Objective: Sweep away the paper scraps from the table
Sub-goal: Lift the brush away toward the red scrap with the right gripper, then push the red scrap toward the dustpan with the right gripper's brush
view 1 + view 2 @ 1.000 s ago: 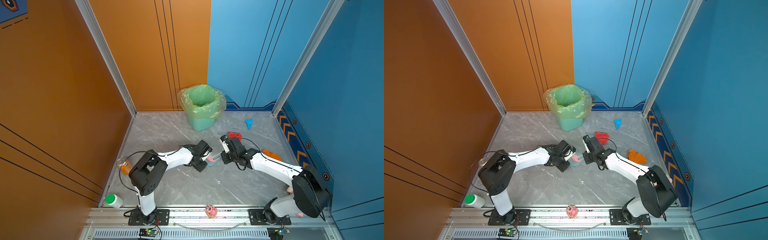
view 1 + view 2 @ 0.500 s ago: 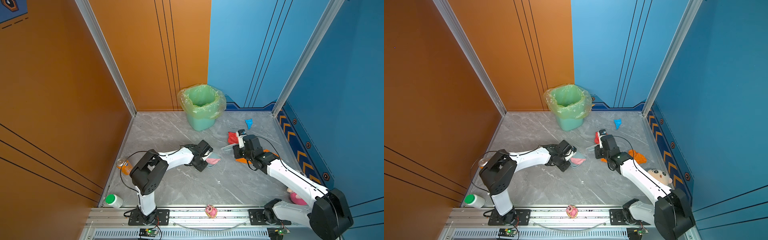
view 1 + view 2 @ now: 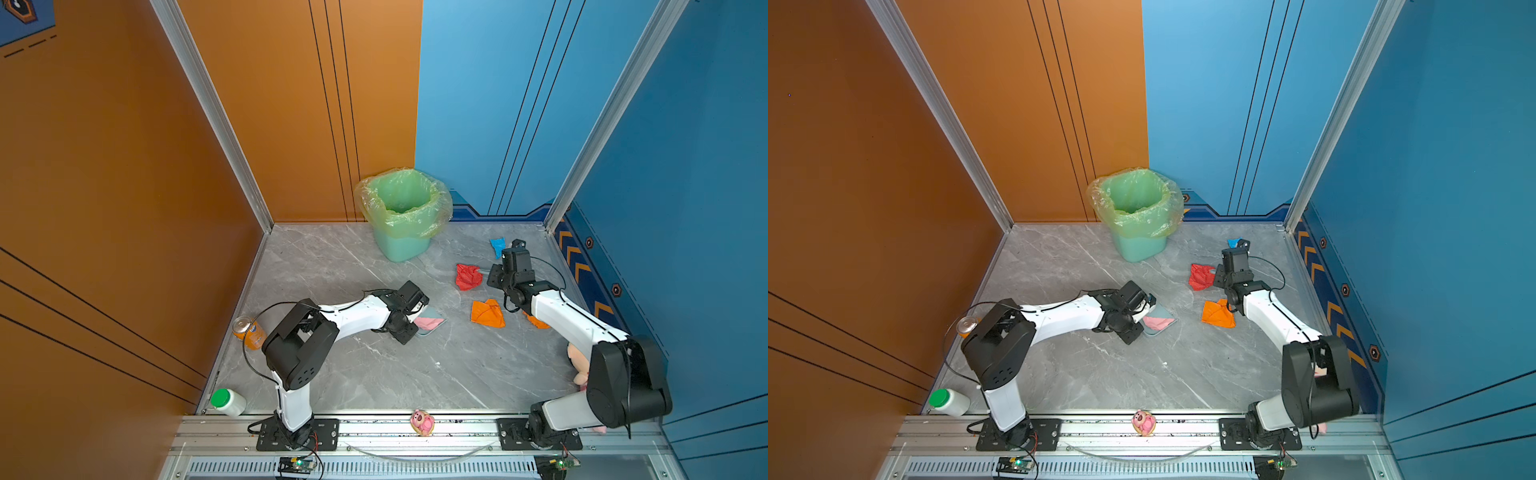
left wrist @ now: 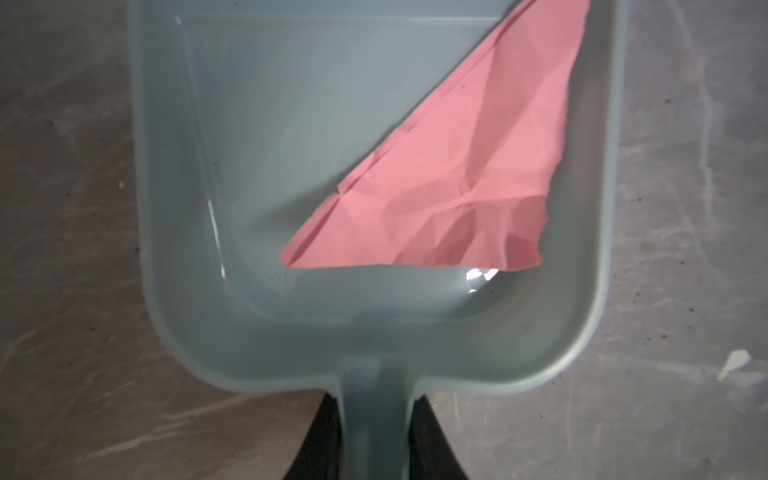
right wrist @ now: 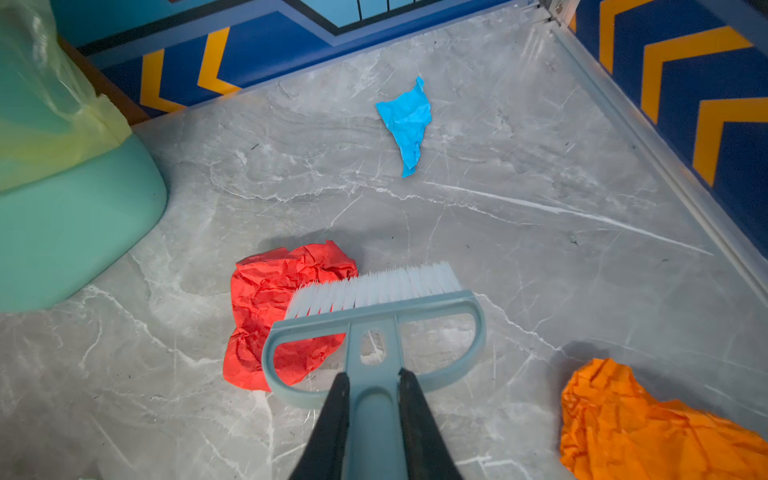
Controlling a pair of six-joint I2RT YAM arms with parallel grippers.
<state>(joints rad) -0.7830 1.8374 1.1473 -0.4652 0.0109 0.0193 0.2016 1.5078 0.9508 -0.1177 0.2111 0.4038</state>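
1. left gripper (image 4: 374, 419) clamped on dustpan (image 4: 257, 124) handle; pink scrap (image 4: 449, 174) inside pan, just ahead of it.
2. right gripper (image 5: 371, 399) clamped on brush (image 5: 374, 307) handle; red scrap (image 5: 266, 299) right at bristles, blue scrap (image 5: 407, 120) farther ahead, orange scrap (image 5: 623, 419) beside, on table (image 5: 540, 249).

On the counter (image 3: 374, 374), the dustpan (image 4: 174, 249) lies straight ahead of the left gripper (image 4: 376, 419), one paper scrap (image 4: 457, 174) in it. The brush (image 5: 376, 307) sits ahead of the right gripper (image 5: 374, 380); a second scrap (image 5: 266, 299) lies at its end nearer the bin (image 3: 399, 249), a third scrap (image 5: 409, 120) farther ahead. A fourth scrap (image 3: 487, 313) lies behind that gripper, between its arm (image 3: 573, 320) and the dustpan.
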